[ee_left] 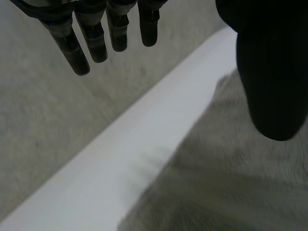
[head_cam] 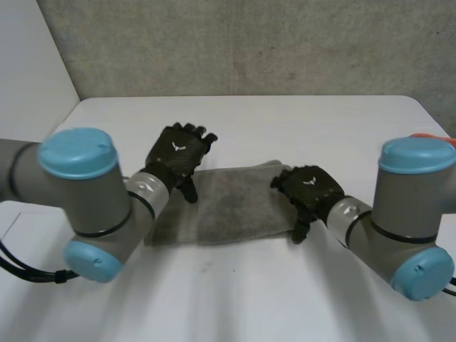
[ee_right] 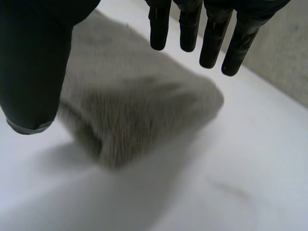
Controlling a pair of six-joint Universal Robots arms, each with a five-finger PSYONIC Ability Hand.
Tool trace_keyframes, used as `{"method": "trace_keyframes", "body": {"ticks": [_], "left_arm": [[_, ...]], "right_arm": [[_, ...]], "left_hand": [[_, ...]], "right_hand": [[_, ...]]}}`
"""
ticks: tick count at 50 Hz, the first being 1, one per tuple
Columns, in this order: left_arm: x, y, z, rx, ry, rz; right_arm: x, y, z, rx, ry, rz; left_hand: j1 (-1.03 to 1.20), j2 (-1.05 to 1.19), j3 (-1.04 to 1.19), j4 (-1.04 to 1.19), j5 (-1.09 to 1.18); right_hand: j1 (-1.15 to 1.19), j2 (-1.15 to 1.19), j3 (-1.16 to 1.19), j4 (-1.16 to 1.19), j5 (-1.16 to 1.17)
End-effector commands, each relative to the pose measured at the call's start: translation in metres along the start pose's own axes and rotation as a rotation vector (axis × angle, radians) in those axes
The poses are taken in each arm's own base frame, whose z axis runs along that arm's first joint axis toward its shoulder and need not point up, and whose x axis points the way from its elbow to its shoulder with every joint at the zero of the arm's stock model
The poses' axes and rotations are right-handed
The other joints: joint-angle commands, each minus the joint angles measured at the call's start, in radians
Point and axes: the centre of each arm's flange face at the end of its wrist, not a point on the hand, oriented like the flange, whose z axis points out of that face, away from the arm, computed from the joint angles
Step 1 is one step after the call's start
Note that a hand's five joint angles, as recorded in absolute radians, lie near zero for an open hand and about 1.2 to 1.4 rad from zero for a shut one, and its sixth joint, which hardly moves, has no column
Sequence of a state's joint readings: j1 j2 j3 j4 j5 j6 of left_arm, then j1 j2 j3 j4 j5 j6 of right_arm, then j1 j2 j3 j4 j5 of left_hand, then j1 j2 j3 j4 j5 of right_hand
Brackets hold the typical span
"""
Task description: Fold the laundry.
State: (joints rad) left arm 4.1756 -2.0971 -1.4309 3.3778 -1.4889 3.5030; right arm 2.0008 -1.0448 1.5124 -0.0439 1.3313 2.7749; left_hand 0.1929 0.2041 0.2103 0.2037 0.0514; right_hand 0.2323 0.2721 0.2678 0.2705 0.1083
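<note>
A grey towel (head_cam: 228,206) lies folded in a long strip across the middle of the white table (head_cam: 235,292). My left hand (head_cam: 179,154) hovers over its left far corner, fingers straight and apart from the thumb, holding nothing. In the left wrist view the fingers (ee_left: 96,38) are above the bare table and the towel (ee_left: 231,178) lies under the thumb. My right hand (head_cam: 308,189) is at the towel's right end, fingers straight. In the right wrist view the fingers (ee_right: 211,38) are spread above the folded end of the towel (ee_right: 139,110), clear of it.
A small orange thing (head_cam: 431,135) shows at the table's right edge behind my right arm. A grey wall (head_cam: 235,43) runs close behind the table's far edge. Bare table stretches in front of the towel and at its far side.
</note>
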Motion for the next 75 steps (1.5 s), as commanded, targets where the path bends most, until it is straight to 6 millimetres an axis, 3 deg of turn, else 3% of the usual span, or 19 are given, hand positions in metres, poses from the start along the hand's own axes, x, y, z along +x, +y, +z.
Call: {"method": "trace_keyframes", "body": {"ticks": [1,4,18,20,24,26,32,36,43,49,56,59,60,63,64,67,69,73,75], "left_arm": [[0.009,0.034,0.014,-0.133,-0.048,0.073],[0.015,0.033,0.01,-0.139,-0.035,0.088],[-0.004,0.02,-0.013,-0.136,-0.076,0.075],[-0.005,0.022,-0.014,-0.141,-0.077,0.074],[-0.006,0.025,-0.015,-0.15,-0.078,0.072],[-0.006,0.026,-0.015,-0.152,-0.079,0.072],[-0.007,0.027,-0.015,-0.154,-0.081,0.071],[-0.007,0.026,-0.015,-0.153,-0.082,0.071],[-0.008,0.023,-0.017,-0.147,-0.084,0.071],[-0.01,0.019,-0.02,-0.139,-0.091,0.072],[-0.014,0.011,-0.026,-0.126,-0.102,0.07],[-0.015,0.007,-0.028,-0.116,-0.108,0.071],[-0.016,0.006,-0.028,-0.114,-0.112,0.071],[-0.022,0.004,-0.028,-0.113,-0.142,0.067],[-0.025,0.004,-0.029,-0.115,-0.153,0.062],[-0.03,0.002,-0.029,-0.117,-0.189,0.039],[-0.032,0.001,-0.03,-0.119,-0.215,0.012],[-0.037,0.0,-0.029,-0.117,-0.258,-0.029],[-0.038,-0.001,-0.03,-0.115,-0.265,-0.041]], "right_arm": [[0.012,0.03,0.014,-0.033,-0.006,0.012],[0.017,0.033,0.014,-0.044,0.01,0.018],[0.023,0.034,0.012,-0.047,0.02,0.039],[0.023,0.034,0.012,-0.047,0.022,0.048],[0.023,0.032,0.012,-0.038,0.02,0.084],[0.022,0.029,0.013,-0.031,0.017,0.112],[0.024,0.032,0.021,-0.035,0.015,0.214],[0.023,0.04,0.023,-0.057,0.007,0.265],[0.02,0.045,0.012,-0.081,0.002,0.264],[0.052,0.031,-0.011,-0.04,0.094,0.198],[0.083,0.0,-0.015,0.043,0.191,0.035],[0.058,-0.029,-0.012,0.119,0.133,-0.031],[0.037,-0.047,-0.012,0.167,0.083,-0.056],[0.007,-0.066,-0.011,0.229,0.011,-0.089],[-0.014,-0.071,-0.009,0.25,-0.044,-0.106],[-0.045,-0.071,-0.005,0.262,-0.132,-0.134],[-0.081,-0.067,-0.007,0.266,-0.227,-0.164],[-0.117,-0.056,-0.01,0.25,-0.321,-0.217],[-0.117,-0.051,-0.008,0.23,-0.317,-0.215]], "left_hand": [[0.009,-0.002,-0.009,-0.002,-0.024],[0.006,-0.005,-0.011,-0.005,-0.027],[0.003,-0.008,-0.014,-0.008,-0.03],[0.003,-0.008,-0.014,-0.008,-0.03],[0.003,-0.008,-0.014,-0.008,-0.03],[0.003,-0.008,-0.014,-0.008,-0.03],[0.003,-0.008,-0.014,-0.008,-0.03],[0.003,-0.008,-0.014,-0.008,-0.03],[0.0,-0.011,-0.017,-0.011,-0.033],[-0.003,-0.014,-0.02,-0.014,-0.036],[-0.015,-0.026,-0.032,-0.025,-0.048],[-0.015,-0.026,-0.032,-0.025,-0.048],[-0.015,-0.026,-0.032,-0.025,-0.048],[-0.015,-0.026,-0.032,-0.025,-0.048],[-0.015,-0.026,-0.032,-0.025,-0.048],[-0.012,-0.023,-0.029,-0.023,-0.045],[-0.012,-0.023,-0.029,-0.023,-0.045],[-0.009,-0.02,-0.026,-0.02,-0.042],[-0.009,-0.02,-0.026,-0.02,-0.042]], "right_hand": [[0.735,0.695,0.699,0.697,0.684],[1.163,1.123,1.127,1.125,1.112],[1.164,1.124,1.128,1.126,1.113],[0.99,0.95,0.955,0.952,0.94],[0.904,0.864,0.869,0.866,0.854],[0.661,0.621,0.625,0.622,0.61],[0.684,0.644,0.648,0.645,0.633],[1.164,1.124,1.128,1.125,1.113],[1.164,1.124,1.128,1.126,1.113],[1.164,1.124,1.128,1.126,1.113],[1.164,1.124,1.128,1.126,1.113],[1.164,1.124,1.128,1.126,1.113],[1.164,1.124,1.128,1.126,1.113],[1.164,1.124,1.128,1.126,1.113],[1.164,1.124,1.128,1.126,1.113],[1.164,1.124,1.128,1.126,1.113],[1.164,1.124,1.128,1.126,1.113],[1.116,1.076,1.08,1.077,1.065],[0.627,0.588,0.592,0.589,0.577]]}}
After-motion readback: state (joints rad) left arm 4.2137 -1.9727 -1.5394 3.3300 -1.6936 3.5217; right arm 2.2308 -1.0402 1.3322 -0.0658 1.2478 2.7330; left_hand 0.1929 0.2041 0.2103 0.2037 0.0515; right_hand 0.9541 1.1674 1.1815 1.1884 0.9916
